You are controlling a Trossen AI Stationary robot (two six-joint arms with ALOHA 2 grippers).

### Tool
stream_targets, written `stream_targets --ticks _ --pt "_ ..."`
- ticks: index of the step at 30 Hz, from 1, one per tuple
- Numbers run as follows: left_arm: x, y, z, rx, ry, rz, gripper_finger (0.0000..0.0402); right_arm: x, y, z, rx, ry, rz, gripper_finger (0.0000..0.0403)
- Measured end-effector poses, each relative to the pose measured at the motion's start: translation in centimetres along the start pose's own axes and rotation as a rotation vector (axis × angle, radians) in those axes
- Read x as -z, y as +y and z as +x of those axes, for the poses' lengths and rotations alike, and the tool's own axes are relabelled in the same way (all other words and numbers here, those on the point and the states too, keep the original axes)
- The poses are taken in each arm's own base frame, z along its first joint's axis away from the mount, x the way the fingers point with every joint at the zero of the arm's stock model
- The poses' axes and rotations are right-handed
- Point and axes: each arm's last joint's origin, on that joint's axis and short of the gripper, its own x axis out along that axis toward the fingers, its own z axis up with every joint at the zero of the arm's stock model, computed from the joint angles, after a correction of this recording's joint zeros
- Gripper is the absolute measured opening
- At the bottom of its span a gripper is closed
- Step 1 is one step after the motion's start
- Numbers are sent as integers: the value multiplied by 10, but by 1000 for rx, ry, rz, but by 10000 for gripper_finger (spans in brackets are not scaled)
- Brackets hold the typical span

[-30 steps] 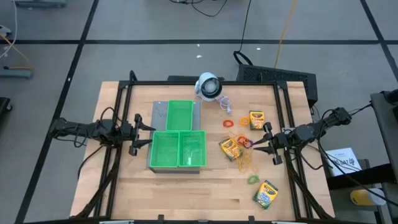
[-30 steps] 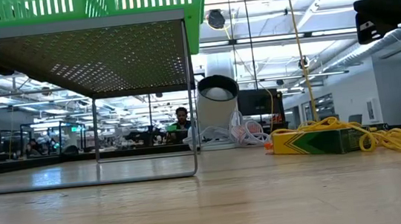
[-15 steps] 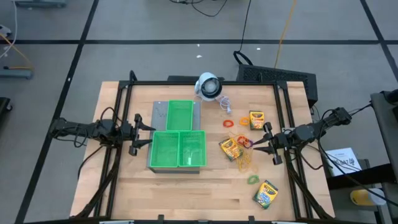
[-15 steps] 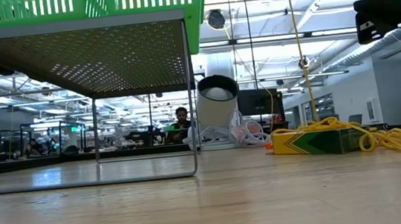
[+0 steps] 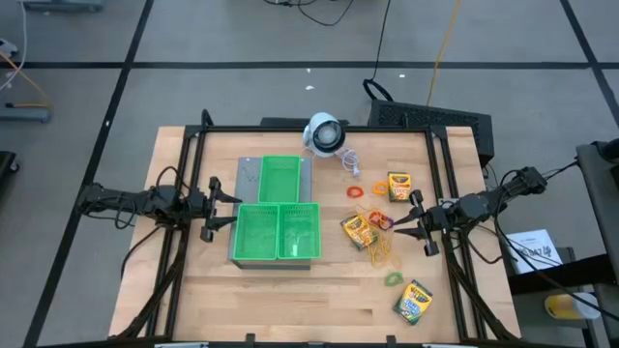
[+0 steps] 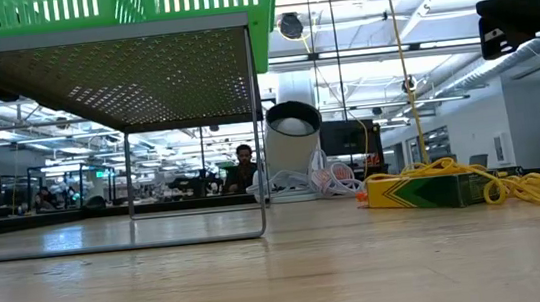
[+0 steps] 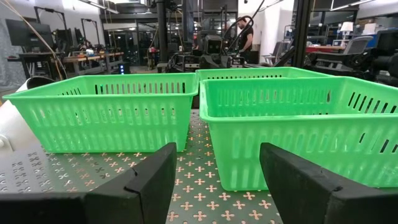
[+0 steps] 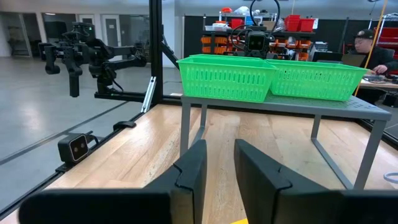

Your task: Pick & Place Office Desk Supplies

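Around the green trays [image 5: 279, 211], which sit on a raised perforated metal stand [image 5: 246, 178] near the middle of the bench [image 5: 290, 300], the scene splits in two. To the trays' left hangs the left claw [image 5: 226, 203], fingers spread wide and holding nothing, aimed at the trays as if waiting. To their right lie the supplies: one crayon box [image 5: 358, 230] closest to the trays, a second crayon box [image 5: 398, 186] farther right, a third crayon box [image 5: 413, 301] well apart near the bench's front edge. Loose rubber bands [image 5: 380, 253] tangle just beside the first box, with a green band [image 5: 393, 279] nearer the third. The right claw [image 5: 402, 221] hovers just right of the first box, fingers narrowly apart; it seems to grip nothing, though the overhead view is too coarse to be sure. Nothing lies in the trays yet.
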Motion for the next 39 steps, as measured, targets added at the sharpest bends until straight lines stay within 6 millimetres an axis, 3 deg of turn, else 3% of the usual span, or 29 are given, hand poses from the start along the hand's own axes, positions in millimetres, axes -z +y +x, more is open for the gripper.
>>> stream_targets --ticks 14,25,31,36,39 --pt "0 0 0 0 0 0 241 -1 0 0 0 -11 3 71" --pt "0 0 0 0 0 0 241 -31 -3 -5 -12 -316 244 71" --pt "0 0 0 0 0 0 241 -31 -3 -4 2 -316 217 71" --pt "0 0 0 0 0 0 241 -29 -8 -3 212 -301 249 78" --pt "0 0 0 0 0 0 241 -26 -11 0 350 -260 292 107"
